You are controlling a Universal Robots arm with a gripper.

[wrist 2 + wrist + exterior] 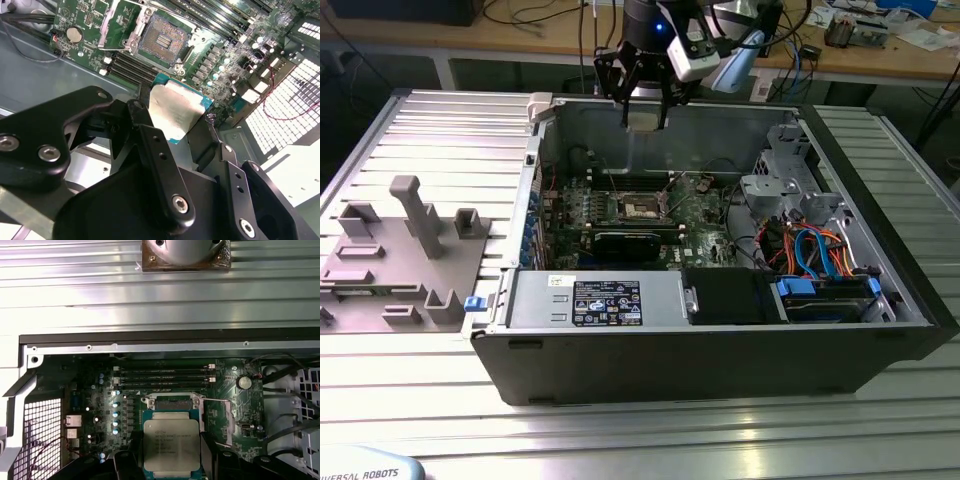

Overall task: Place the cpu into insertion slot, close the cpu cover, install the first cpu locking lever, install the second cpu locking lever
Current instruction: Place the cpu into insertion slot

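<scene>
My gripper (pixel 645 112) hangs above the inside of the open computer case, shut on the cpu (pixel 645 119). In both wrist views the cpu (pixel 177 112) (pixel 171 444) is a flat square chip with a silvery top and a teal edge, pinched between the black fingers (pixel 150 142). The insertion slot (pixel 163 36) (pixel 642 207) lies bare below it on the green board, with its dark frame and contact field showing. In the first wrist view the cpu covers most of the insertion slot (pixel 172 403). The cpu cover (pixel 116 22) is folded open beside the slot.
A black graphics card (pixel 625 245) lies in front of the socket, and memory slots (pixel 165 377) run beside it. The power supply (pixel 595 300) fills the case's front, and a drive bay with blue and orange cables (pixel 815 255) sits at the exterior view's right. A grey fixture (pixel 400 250) stands outside the case.
</scene>
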